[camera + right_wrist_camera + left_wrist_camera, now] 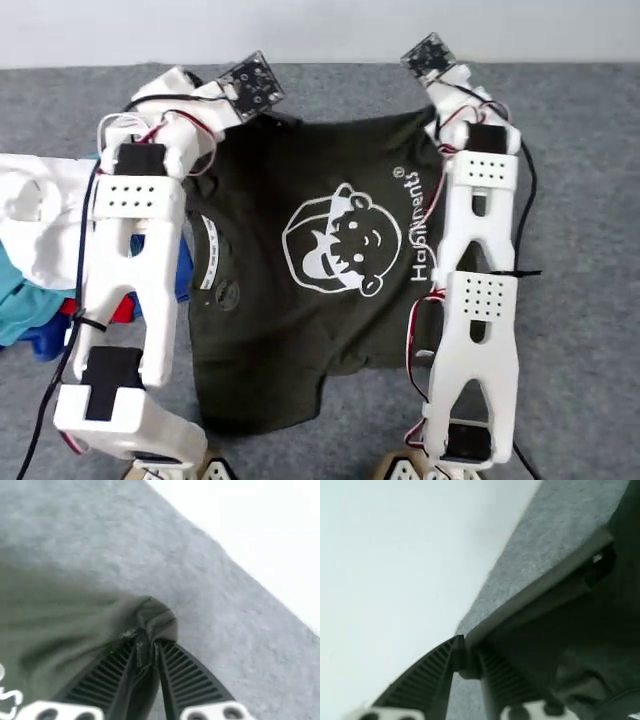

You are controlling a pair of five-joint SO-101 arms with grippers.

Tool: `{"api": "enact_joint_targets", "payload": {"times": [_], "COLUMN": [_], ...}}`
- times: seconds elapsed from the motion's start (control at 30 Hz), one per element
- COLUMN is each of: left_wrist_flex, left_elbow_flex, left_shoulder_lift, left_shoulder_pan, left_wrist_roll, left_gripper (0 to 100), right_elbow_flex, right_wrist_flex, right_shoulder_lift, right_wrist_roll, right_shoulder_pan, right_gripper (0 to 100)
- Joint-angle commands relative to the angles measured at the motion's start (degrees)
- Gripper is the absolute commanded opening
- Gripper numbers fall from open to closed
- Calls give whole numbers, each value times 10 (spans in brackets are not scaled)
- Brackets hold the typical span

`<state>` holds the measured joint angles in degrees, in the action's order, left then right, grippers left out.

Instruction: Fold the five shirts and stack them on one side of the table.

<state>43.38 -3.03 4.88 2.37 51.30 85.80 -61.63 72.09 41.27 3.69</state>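
Observation:
A dark olive shirt (290,310) with a white cartoon print lies spread on the grey table, between my two arms. My left gripper (238,112) is at the shirt's far left corner. In the left wrist view its fingers (440,672) are shut on the dark shirt edge (580,630). My right gripper (440,98) is at the far right corner. The right wrist view shows it (146,652) shut on a bunched fold of the shirt (60,615), close to the table.
A loose pile of other shirts (35,235) in white, teal, blue and red lies at the table's left edge, partly under the left arm. Bare grey table (585,260) extends to the right of the right arm. A pale wall runs behind the far edge.

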Motion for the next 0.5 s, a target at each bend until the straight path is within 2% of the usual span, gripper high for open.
{"api": "enact_joint_targets", "payload": {"times": [0.0,0.17,0.27,0.47], "left_wrist_flex": [-39,-13,12,113], "left_elbow_flex": [-28,-28,-27,-27], "left_shoulder_lift": [-39,-43,-53,-97], "left_shoulder_pan": [23,14,2,-10], "left_wrist_roll": [4,4,5,6], "left_gripper": [13,13,13,13], "right_elbow_flex": [31,33,62,105], "right_wrist_flex": [22,-29,-82,-226], "right_shoulder_lift": [-37,-43,-43,-61], "right_wrist_roll": [5,6,33,76], "right_shoulder_pan": [23,23,19,6], "right_gripper": [9,9,9,9]}}
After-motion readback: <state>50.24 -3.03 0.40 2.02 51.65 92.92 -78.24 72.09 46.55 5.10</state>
